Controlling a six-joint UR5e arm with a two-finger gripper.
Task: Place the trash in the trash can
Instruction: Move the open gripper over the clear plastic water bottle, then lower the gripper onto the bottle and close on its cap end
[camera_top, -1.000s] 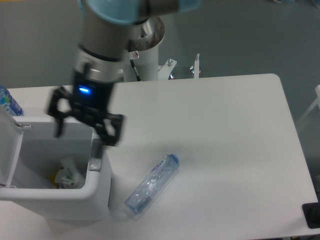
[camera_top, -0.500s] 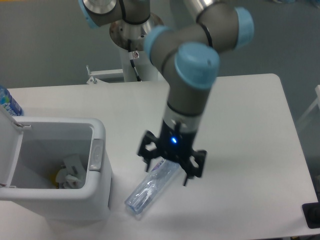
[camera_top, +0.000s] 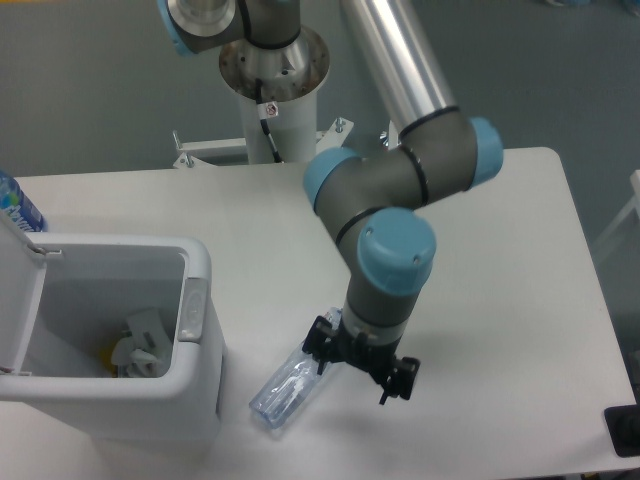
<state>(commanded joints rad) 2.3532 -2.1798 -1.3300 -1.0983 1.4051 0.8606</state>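
Observation:
The flattened clear bluish bottle (camera_top: 284, 391) lies slanted on the white table, just right of the trash can. My gripper (camera_top: 360, 364) has come down over the bottle's upper right end and hides that end. Its fingers (camera_top: 317, 345) stand spread apart on either side of the bottle, so the gripper is open and holds nothing. The white trash can (camera_top: 197, 288) stands at the left with its lid (camera_top: 14, 300) swung up. A crumpled white wrapper (camera_top: 138, 349) lies inside the can.
An upright bottle with a blue label (camera_top: 14, 204) stands behind the can at the far left edge. The arm's white base post (camera_top: 277, 110) rises beyond the table's back edge. A dark object (camera_top: 624, 432) sits at the table's near right corner.
The gripper swung from above the trash can to the bottle, then dropped lower over the bottle's upper end. The bottle has stayed where it lay.

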